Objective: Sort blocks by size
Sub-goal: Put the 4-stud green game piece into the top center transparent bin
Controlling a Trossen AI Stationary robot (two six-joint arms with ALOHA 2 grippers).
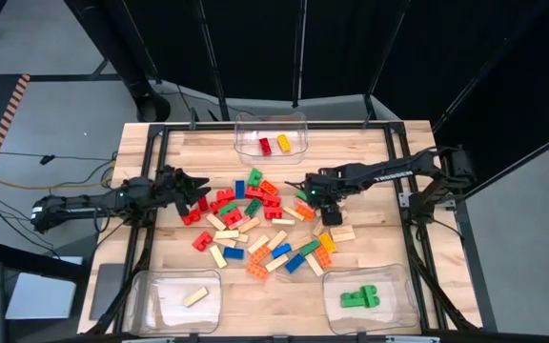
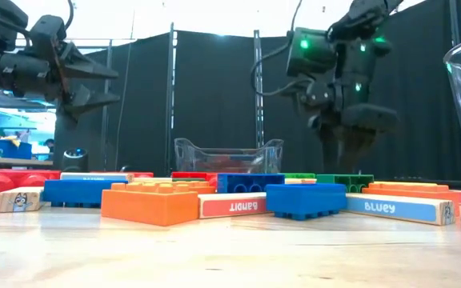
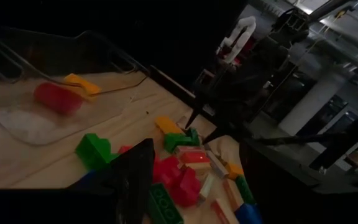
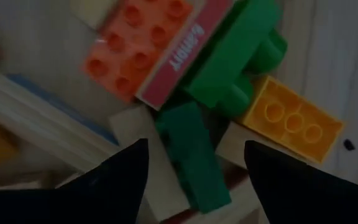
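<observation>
Right end effector (image 4: 194, 163) | pointing down (fingers apart) | over green block (image 4: 191, 155)

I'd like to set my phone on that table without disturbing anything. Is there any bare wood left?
Yes: bare table lies between the near-left bin and near-right bin, and a strip shows either side of the far bin. The middle is crowded with blocks, with the right gripper low over them.
</observation>
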